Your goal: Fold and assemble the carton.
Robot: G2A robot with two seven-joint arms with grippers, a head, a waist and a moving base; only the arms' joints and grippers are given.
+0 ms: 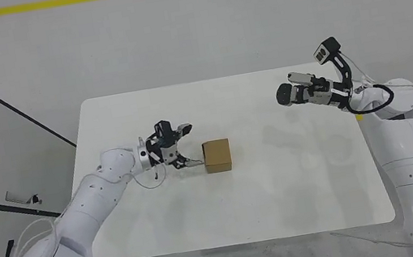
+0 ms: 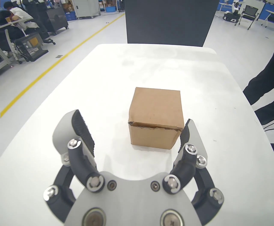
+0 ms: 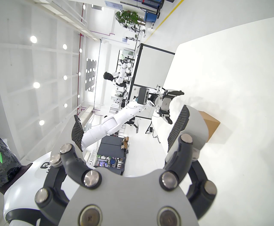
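One carton [image 1: 217, 156], one table [image 1: 285, 206], and two pincers: the left pincer [image 1: 189, 146] and the right pincer [image 3: 130, 116].

**A:** how are the cams set here?

**B:** top one looks straight down on the whole table [image 1: 285, 206], with the carton [image 1: 217, 155] mid-frame. left wrist cam sits low and close to the carton, facing across the table. right wrist cam's rolled sideways and farther off. all three share the carton.

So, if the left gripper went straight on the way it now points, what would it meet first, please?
Most likely the carton, standing on the table just ahead of the open left gripper; it sits off-centre, so one finger might catch its corner.
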